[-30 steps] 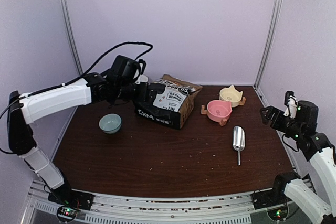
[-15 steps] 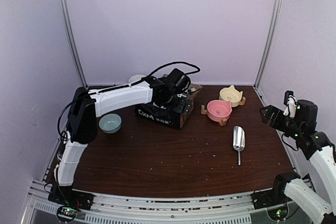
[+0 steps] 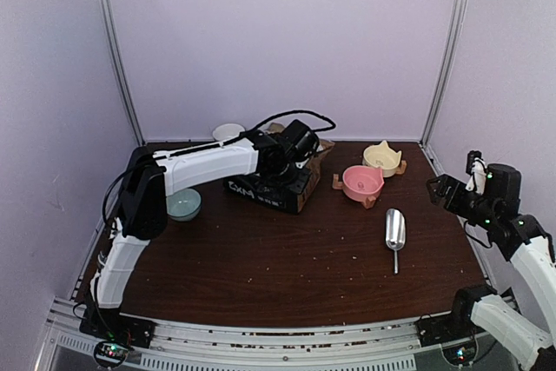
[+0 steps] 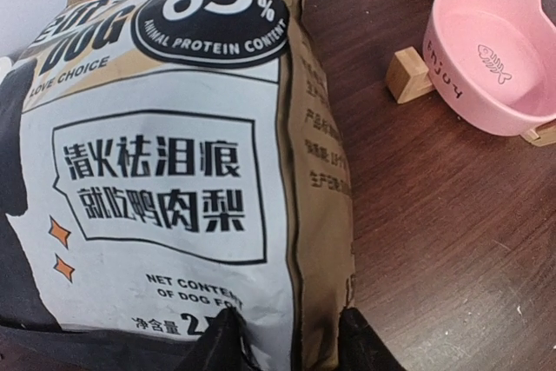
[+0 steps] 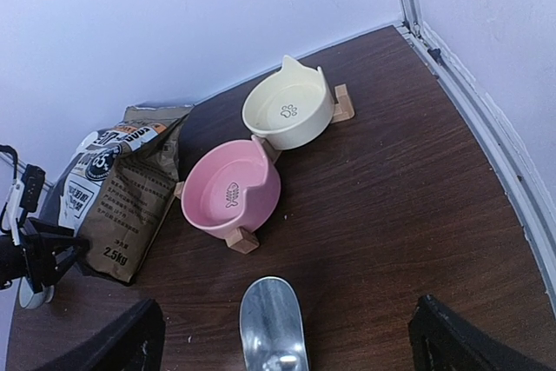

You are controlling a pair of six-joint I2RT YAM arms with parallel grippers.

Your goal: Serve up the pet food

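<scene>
One pink bowl [image 4: 491,58] near bag [image 4: 165,171] | left gripper [image 4: 291,336] astride bag edge

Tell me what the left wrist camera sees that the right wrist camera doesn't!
Only left wrist: the print on the bag big enough to read, like its 65% badge. Only right wrist: the scoop, the paw print in the cream bowl, and the open right gripper. Both: the bag, the pink bowl, the table, and the left gripper at the bag's edge.

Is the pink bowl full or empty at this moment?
Empty. The pink bowl shows its bare bottom with a fish drawing in both wrist views; nothing lies in it.
</scene>
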